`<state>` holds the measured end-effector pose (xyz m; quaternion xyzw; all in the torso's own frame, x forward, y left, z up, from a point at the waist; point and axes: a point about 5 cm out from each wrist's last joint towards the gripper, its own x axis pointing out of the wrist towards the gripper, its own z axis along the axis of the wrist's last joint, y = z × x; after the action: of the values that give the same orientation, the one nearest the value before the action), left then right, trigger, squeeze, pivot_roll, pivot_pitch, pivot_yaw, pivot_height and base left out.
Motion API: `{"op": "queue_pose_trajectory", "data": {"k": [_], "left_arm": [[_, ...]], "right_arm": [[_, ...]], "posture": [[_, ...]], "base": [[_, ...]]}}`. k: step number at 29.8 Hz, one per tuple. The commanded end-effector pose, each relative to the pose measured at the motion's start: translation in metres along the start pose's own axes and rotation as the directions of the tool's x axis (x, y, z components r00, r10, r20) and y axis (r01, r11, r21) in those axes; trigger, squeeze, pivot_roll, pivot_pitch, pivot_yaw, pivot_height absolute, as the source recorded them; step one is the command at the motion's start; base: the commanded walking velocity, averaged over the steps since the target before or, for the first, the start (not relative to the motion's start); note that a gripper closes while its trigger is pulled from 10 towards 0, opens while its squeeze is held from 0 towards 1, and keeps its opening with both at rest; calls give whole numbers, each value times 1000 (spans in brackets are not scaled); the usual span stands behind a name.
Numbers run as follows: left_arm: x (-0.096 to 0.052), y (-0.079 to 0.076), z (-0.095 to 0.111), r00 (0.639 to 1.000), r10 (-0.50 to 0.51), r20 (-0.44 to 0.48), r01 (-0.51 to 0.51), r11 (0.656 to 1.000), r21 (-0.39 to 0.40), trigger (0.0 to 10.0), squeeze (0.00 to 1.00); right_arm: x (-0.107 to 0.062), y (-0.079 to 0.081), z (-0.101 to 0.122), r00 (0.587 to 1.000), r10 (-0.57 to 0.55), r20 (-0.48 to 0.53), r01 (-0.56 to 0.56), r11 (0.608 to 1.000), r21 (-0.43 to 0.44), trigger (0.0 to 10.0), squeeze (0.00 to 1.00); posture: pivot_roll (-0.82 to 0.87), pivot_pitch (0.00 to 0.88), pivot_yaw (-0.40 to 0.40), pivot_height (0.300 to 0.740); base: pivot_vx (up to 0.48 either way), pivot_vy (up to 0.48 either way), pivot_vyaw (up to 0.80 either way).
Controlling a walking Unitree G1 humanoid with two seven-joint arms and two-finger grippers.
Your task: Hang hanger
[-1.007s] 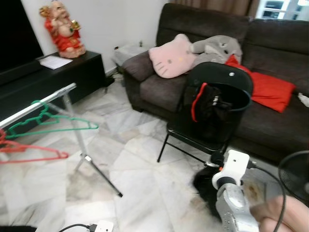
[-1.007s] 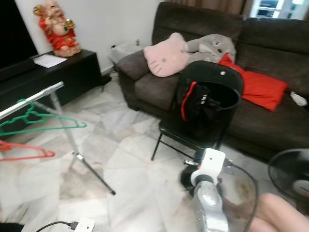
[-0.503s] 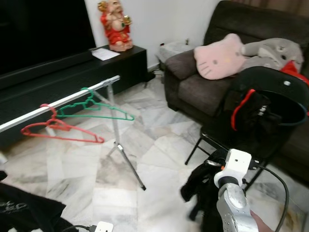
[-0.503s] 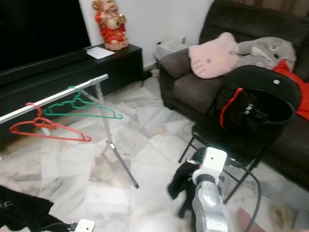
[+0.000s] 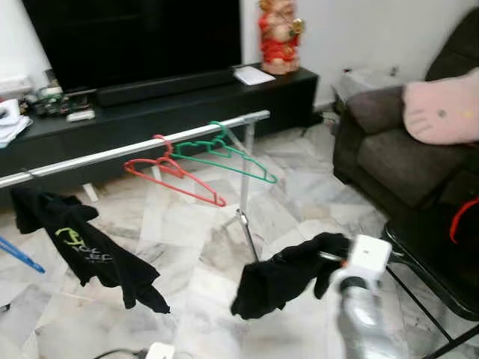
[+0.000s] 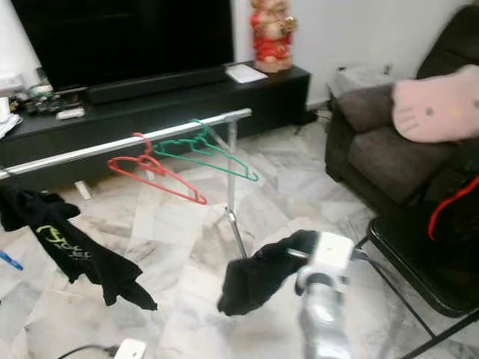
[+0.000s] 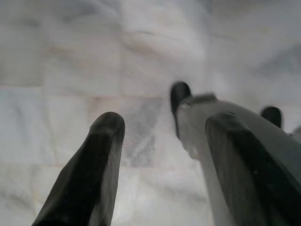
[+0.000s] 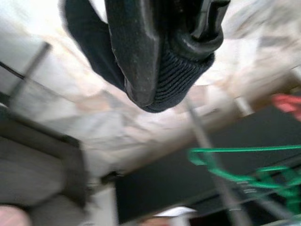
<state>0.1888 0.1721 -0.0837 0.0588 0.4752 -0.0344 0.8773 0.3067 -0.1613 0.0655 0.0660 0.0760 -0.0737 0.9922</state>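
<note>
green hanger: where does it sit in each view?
Left eye view: green hanger on the silver rail, upper centre, beside the red hanger.
Right eye view: same spot, upper centre.
Left wrist view: not in it.
Right wrist view: lower right.
Shared landmark: the rail.

Silver right arm (image 5: 361, 323), white wrist block (image 5: 368, 256), 2 black fingers (image 7: 89, 179)

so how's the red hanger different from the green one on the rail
The red hanger hangs nearer the rail's middle; the green hanger hangs by its end, next to the upright leg. The red one hangs slightly lower than the green one. Both hang from the rail by their hooks, bare, tilted the same way.
</note>
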Motion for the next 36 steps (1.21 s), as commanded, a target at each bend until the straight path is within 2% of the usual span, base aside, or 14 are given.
{"op": "queue_pose_trajectory", "data": {"k": [1,18,21,27,36], "left_arm": [[-1,-3,-6,1000,1,-16,-1,1000,-4,10000,0],[0,-4,-2,999,30,15,-29,998,-60,10000,0],[0,-3,-1,999,33,20,-31,997,-68,10000,0],[0,-3,-1,999,35,21,-33,996,-82,10000,0],[0,-3,-1,999,34,19,-32,996,-81,10000,0]], "right_arm": [[2,-6,4,1000,-14,22,14,1000,-11,10000,0],[1,-9,-7,999,-18,-29,17,1000,-16,10000,0],[0,-11,-19,995,-23,-96,24,1000,10,10000,0],[-2,-13,-24,993,-30,-114,31,999,8,10000,0],[-1,-11,-26,992,-24,-124,26,1000,13,10000,0]], "posture": [[4,0,20,740],[17,0,3,740],[18,0,6,740],[19,0,7,740],[22,0,9,740]], "base": [[0,0,800],[0,0,779],[0,0,0],[0,0,0],[0,279,0]]}}
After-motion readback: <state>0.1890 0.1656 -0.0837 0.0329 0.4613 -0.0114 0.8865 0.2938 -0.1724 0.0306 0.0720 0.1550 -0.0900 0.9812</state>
